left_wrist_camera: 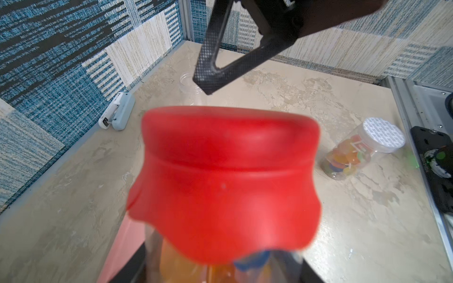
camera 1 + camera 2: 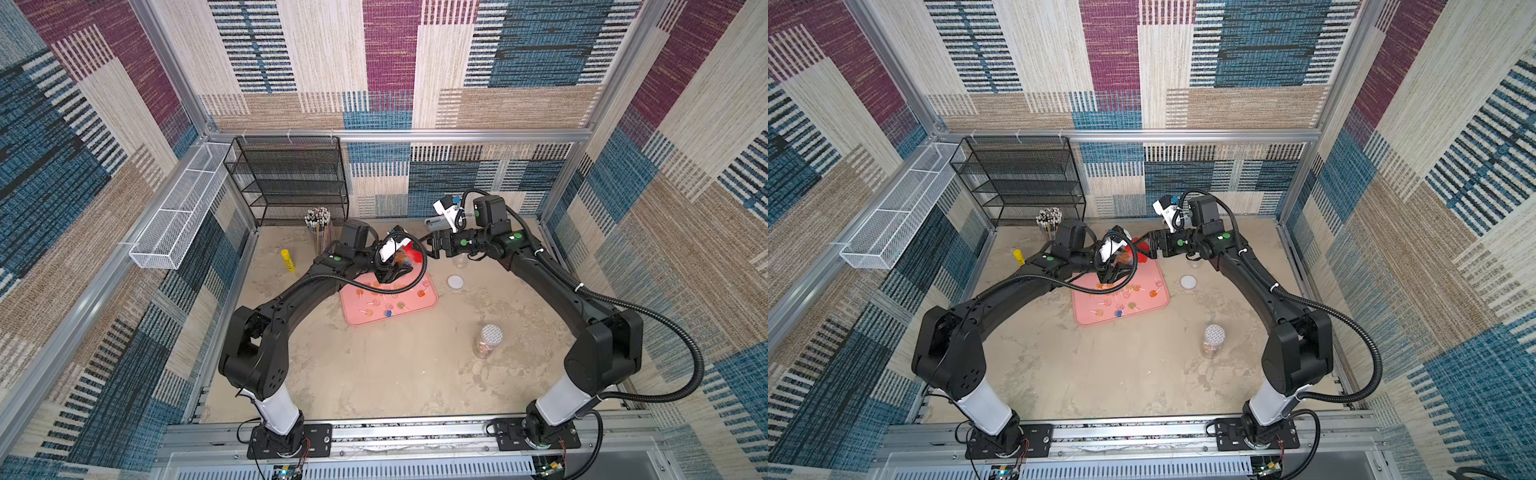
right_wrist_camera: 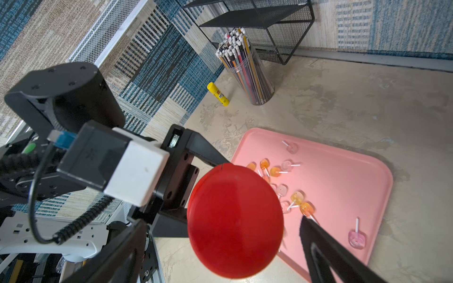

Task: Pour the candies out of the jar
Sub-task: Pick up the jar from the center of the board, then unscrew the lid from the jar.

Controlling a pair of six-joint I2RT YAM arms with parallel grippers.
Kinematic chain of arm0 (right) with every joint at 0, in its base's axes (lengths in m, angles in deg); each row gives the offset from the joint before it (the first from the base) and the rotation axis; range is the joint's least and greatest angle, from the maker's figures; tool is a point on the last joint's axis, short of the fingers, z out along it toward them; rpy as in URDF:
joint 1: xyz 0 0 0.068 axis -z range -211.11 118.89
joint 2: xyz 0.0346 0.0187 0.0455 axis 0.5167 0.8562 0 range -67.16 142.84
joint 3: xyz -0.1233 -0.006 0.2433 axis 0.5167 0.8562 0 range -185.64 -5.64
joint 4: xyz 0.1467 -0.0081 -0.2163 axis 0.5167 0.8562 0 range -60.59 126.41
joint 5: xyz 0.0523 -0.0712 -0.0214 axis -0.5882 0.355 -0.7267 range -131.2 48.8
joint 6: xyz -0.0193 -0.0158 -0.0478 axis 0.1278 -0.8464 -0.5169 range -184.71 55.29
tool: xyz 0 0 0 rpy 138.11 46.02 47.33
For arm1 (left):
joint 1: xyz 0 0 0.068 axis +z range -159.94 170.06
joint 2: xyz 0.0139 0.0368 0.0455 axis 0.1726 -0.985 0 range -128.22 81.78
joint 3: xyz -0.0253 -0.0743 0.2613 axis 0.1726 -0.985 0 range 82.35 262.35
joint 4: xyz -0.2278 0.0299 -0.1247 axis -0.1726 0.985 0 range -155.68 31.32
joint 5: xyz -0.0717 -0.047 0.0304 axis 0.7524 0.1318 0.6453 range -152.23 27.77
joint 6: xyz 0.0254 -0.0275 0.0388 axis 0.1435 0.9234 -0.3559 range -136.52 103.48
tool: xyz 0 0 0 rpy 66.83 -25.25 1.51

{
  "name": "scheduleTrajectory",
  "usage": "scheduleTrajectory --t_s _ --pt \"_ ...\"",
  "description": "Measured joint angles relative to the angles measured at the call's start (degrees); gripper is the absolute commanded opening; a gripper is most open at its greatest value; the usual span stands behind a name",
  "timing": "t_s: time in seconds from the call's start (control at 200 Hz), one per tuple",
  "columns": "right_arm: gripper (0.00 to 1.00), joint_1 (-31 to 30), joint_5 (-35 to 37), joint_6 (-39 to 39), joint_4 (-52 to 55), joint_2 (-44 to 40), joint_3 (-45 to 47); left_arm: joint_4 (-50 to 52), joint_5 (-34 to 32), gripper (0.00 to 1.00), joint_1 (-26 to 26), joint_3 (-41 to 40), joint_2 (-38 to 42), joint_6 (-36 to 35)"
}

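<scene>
— Start at the left. What's there?

— A white wire basket [image 2: 166, 224] hangs on the left wall, and a black mesh shelf [image 2: 291, 183] fills the far left corner of the desk [image 2: 374, 374]. In front of the shelf stands a clear cup of pencils [image 3: 247, 71], with a yellow glue stick [image 3: 218, 94] near the left edge.

— And the jar?

— The jar [image 1: 206, 269] is off the desk, clenched in the left jaws above the far edge of the pink tray [image 3: 343, 171]. It is tipped over, with its red lid [image 1: 228, 176] on and facing the right jaws. Orange and blue candies [image 1: 181, 267] show through its wall.

— Anything on the tray?

— Loose candies [image 3: 296, 197] in orange, yellow and pale pink are scattered over it, their sticks pointing every way.

— The right jaws?

— Released and spread wide. The fingers [image 3: 310, 230] sit either side of the red lid, and the right wrist view shows a gap beside it.

— Further right?

— A stapler [image 1: 117, 114] lies against the far edge. A white lid disc [image 2: 456, 281] lies flat just right of the tray, with an empty clear jar [image 2: 460, 261] behind it. A second jar [image 1: 353, 152], full of sweets under a white cap [image 1: 383, 134], stands toward the near right corner.
</scene>
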Motion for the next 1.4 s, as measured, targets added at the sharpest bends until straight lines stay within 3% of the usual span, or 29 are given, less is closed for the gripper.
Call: scheduleTrajectory --t_s 0.461,0.872,1.047,1.222,1.403 --pt "0.99 -2.58 10.82 12.26 -13.25 -5.46 8.5 -7.8 -1.86 0.0 0.04 -1.79 1.42 11.06" --pt "0.86 -6.58 17.4 14.64 -17.84 -1.88 7.96 -8.96 -4.28 0.0 -0.61 -3.65 2.89 12.92" --pt "0.74 -7.41 17.79 15.06 -19.1 -0.66 7.58 -8.96 -5.29 0.0 -0.9 -3.72 3.02 12.9" --pt "0.52 -7.72 18.05 15.72 -20.15 -0.13 7.54 -8.9 -6.05 0.0 -0.98 -3.87 3.02 12.87" --pt "0.41 -7.61 17.11 15.5 -20.61 -0.11 7.65 -8.74 -6.03 0.0 -0.9 -3.74 3.02 12.87"
